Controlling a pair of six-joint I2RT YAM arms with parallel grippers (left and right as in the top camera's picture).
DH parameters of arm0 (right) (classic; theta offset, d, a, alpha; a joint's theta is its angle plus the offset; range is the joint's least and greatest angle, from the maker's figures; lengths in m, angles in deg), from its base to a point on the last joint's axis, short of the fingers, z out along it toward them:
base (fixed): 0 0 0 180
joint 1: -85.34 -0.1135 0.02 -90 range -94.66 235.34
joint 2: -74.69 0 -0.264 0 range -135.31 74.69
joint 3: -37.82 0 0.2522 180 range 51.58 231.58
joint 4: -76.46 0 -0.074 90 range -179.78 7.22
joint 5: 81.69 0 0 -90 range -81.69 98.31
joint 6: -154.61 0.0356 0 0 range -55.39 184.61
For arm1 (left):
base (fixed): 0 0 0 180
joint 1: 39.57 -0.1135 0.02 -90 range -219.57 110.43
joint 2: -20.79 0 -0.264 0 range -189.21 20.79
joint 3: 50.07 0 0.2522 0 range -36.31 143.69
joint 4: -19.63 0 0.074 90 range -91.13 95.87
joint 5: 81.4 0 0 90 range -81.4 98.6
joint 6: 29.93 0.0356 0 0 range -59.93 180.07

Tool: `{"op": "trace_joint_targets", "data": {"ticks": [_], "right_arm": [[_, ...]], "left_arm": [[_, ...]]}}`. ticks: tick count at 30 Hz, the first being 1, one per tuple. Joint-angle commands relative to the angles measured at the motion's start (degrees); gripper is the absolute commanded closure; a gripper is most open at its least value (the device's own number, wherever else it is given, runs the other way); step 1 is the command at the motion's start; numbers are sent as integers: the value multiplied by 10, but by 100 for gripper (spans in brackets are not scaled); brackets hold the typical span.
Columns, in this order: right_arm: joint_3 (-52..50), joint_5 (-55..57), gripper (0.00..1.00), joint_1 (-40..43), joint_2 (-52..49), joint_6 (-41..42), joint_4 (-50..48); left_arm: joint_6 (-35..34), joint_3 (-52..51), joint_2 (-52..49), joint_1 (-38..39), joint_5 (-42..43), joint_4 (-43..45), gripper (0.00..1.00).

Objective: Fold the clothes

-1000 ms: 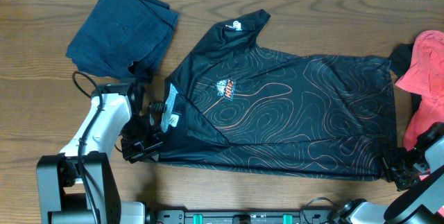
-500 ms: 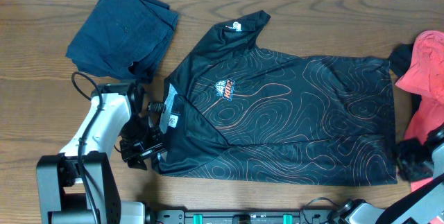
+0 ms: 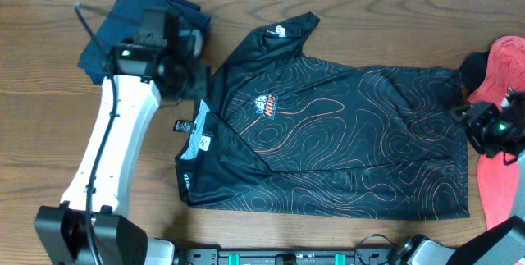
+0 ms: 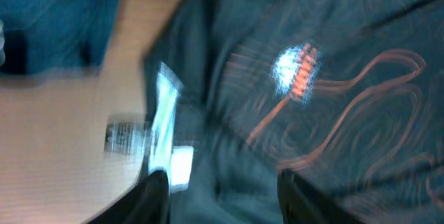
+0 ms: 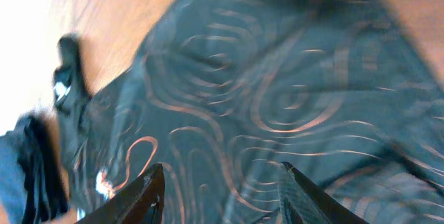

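The clothes, a black jersey (image 3: 344,134) with orange contour lines, lie spread flat across the middle of the table. Its collar with a white label (image 3: 201,140) points left, and one sleeve (image 3: 283,31) reaches toward the far edge. My left gripper (image 3: 184,80) hovers over the jersey's far-left shoulder. Seen from the left wrist, this gripper (image 4: 222,196) is open and empty above the blurred logo (image 4: 298,71). By the jersey's right hem my right gripper (image 3: 477,125) hangs; its wrist view shows it (image 5: 222,196) open over patterned cloth (image 5: 277,99), holding nothing.
A folded navy-blue garment (image 3: 98,52) lies at the far left, partly under my left arm. A coral-red garment (image 3: 509,68) sits at the right edge beside my right gripper. Bare wooden table (image 3: 49,134) shows to the left of the jersey and along the far side.
Both grippers opened and let go of the jersey's near edge. The left arm swung to the far-left shoulder. The right gripper moved up along the right hem. The jersey lies flatter.
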Motion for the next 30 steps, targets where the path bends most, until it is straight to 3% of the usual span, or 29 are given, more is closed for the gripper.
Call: {"op": "trace_joint_targets", "data": {"ticks": [1,6,14,20,23,30], "right_arm": [[9,-26,48,-26,10,-17,-2],[9,-26,47,-31,10,-17,7],[9,-15,47,-32,10,-17,30],[9,-13,47,-32,10,-17,57],[9,-7,48,-32,10,-18,70],[9,35,48,-32,10,-33,101]], "left_arm": [[39,38,-69,23,-7,24,47],[72,116,-188,52,-7,65,46],[138,214,-328,103,-9,172,37],[140,217,-385,121,-12,323,27],[140,217,-413,126,-12,407,27],[140,217,-464,129,-12,481,28]]}}
